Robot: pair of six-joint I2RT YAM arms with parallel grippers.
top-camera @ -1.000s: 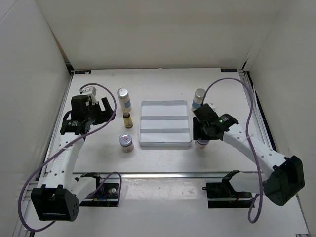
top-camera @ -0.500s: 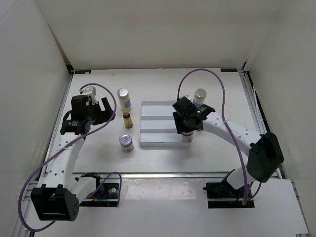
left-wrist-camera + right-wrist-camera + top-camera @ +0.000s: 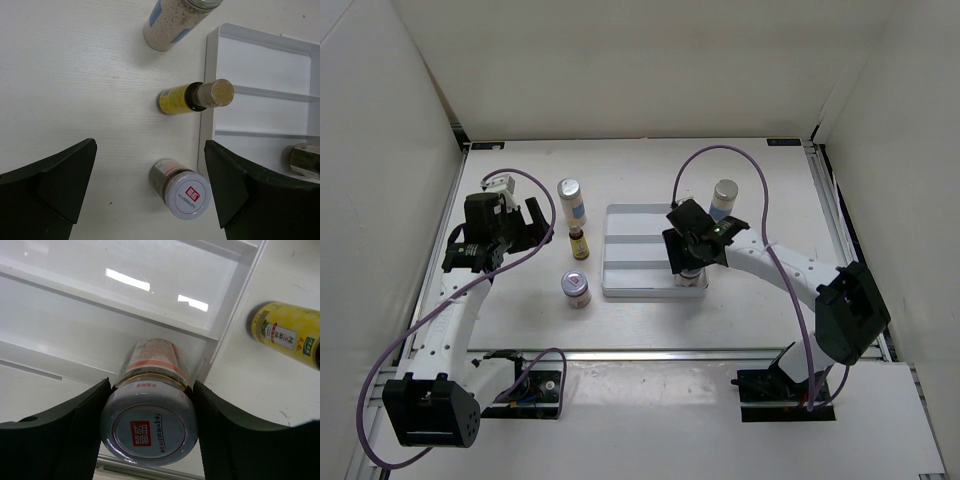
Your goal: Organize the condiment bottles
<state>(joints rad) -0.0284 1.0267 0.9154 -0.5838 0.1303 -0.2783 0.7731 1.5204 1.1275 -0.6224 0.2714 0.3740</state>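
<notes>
At the lower right of the white tray point(image 3: 640, 294), my right tool point(image 3: 149, 425) hugs a squat jar point(image 3: 152, 362) tight. I think next I lower it and let go. My left tool point(image 3: 151, 165) hangs wide open, holding nothing. Other bottles point(image 3: 569, 200) stand on the white worktop point(image 3: 650, 170), with white walls point(image 3: 620, 70) around.

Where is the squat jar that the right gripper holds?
Right of centre in the top view: the squat jar is held in the right gripper at the right end of the white tray's nearest compartment.
</notes>
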